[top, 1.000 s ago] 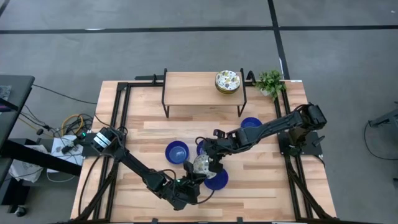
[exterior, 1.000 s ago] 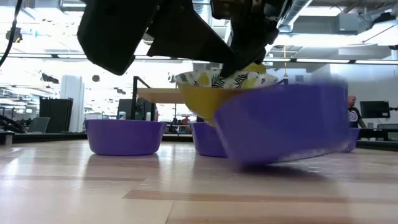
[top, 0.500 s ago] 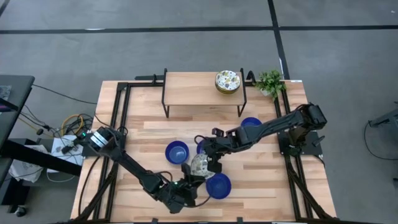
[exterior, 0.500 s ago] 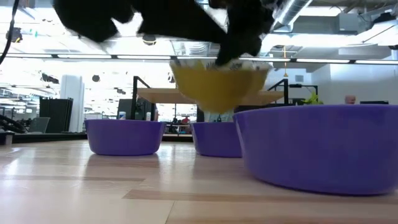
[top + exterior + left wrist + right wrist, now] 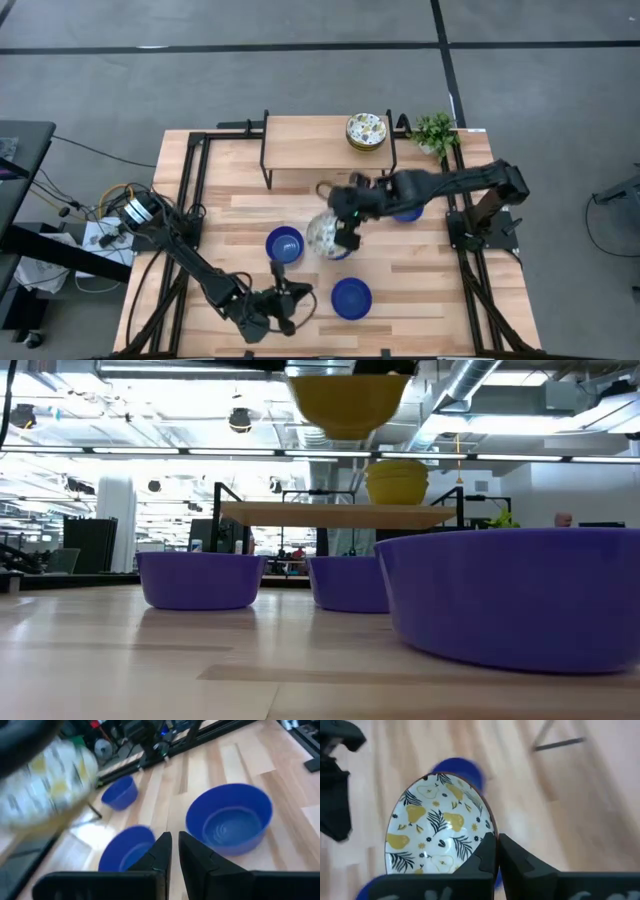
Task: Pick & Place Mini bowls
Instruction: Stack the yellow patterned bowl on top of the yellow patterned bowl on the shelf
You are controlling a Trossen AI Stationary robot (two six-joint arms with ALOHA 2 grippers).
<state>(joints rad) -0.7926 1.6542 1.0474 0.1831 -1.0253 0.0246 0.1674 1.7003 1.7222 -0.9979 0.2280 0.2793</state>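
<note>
My right gripper [image 5: 340,238] is shut on a white bowl with a yellow-pear pattern [image 5: 321,237], lifted high above the table's middle; its yellow underside [image 5: 348,400] shows at the top of the low view. Three blue bowls rest on their bases: [image 5: 284,245], [image 5: 351,298], [image 5: 404,206]. Another blue bowl [image 5: 462,769] sits below the held one. More patterned bowls [image 5: 366,131] are stacked on the shelf. My left gripper [image 5: 285,300] [image 5: 173,845], shut and holding nothing, hovers near the table's near edge. My right gripper pinches the patterned bowl by its rim [image 5: 490,831], one finger on the inner side and one on the outer. The bowl is lifted clear of the table and tilted, its inside turned toward the wrist camera.
A raised wooden shelf on black legs [image 5: 325,145] stands at the far side. A small green plant [image 5: 434,132] sits at the far right corner. Black rails [image 5: 190,200] run along both table sides. Bare wood lies left of the blue bowls.
My right gripper has carried the patterned bowl up and toward the far edge, out from beside the near blue bowl. That blue bowl, tilted a second ago, now sits flat on the table. My left gripper has drawn back toward the table's left.
</note>
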